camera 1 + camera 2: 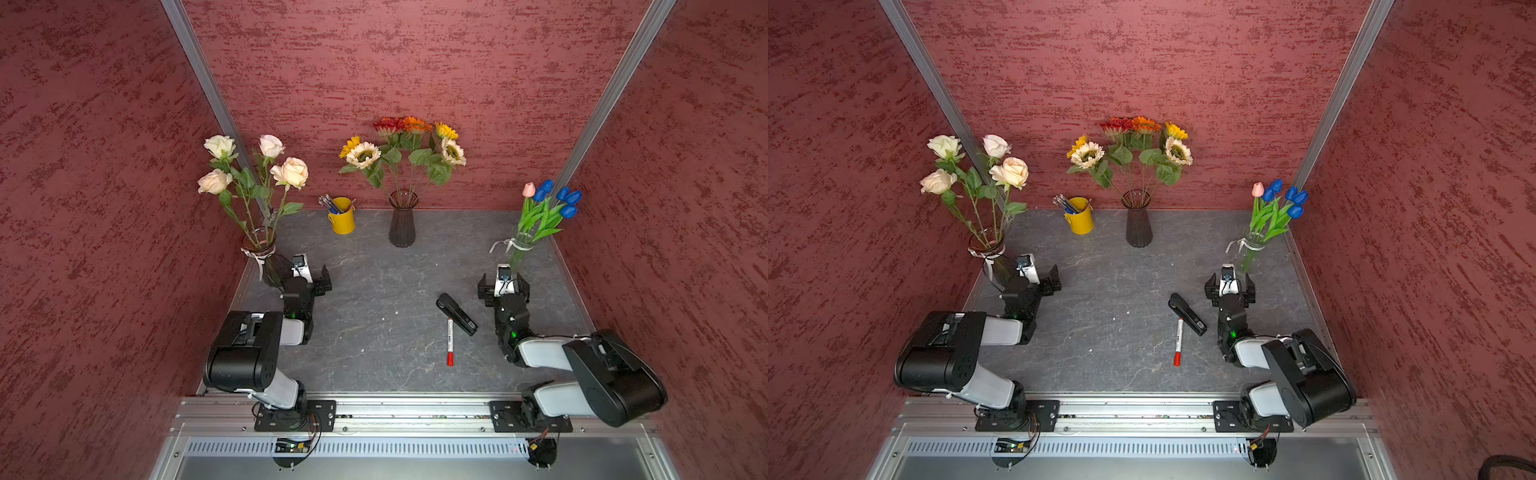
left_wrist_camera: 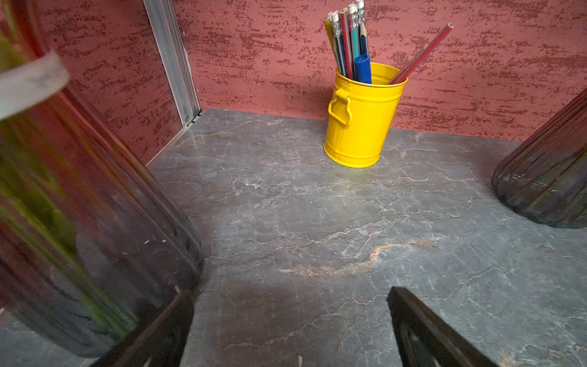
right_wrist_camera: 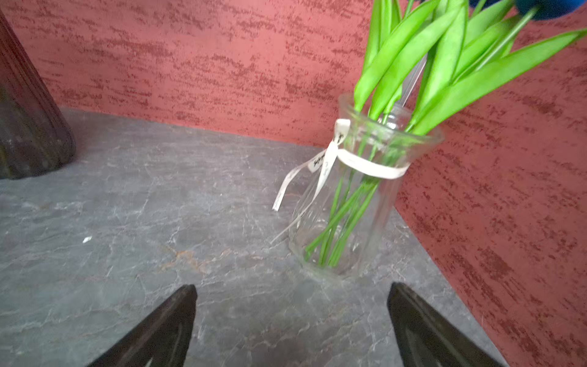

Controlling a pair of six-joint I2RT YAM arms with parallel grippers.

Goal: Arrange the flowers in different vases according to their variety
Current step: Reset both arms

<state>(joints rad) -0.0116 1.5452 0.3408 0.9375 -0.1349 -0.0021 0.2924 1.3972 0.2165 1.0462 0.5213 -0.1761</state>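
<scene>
- Roses (image 1: 289,172): four cream and peach heads, stems standing in the smoky vase (image 1: 270,266) with a white ribbon, at the left edge of the table (image 1: 374,282).
- Left gripper (image 2: 290,294): just beside that vase, low over the table, jaws spread wide with nothing between them. In the left wrist view one finger sits close against the vase's base; contact cannot be told.
- Yellow pen cup (image 1: 342,220): at the back wall, filled with pencils, between the smoky vase and the ribbed vase.
- Sunflowers (image 1: 363,154): cream, yellow, orange and red heads, all in the ribbed vase (image 1: 402,226), upright at back centre.
- Black oblong device (image 1: 456,313): flat on the table, right of centre.
- Red marker (image 1: 450,341): lying just beside the device, on its near side.
- Right gripper (image 3: 292,287): near the clear vase but apart from it, jaws fully parted, holding nothing.
- Tulips (image 1: 569,199): several blue and one pink, stems in the clear vase (image 3: 349,206) with a white ribbon, in the back right corner.
</scene>
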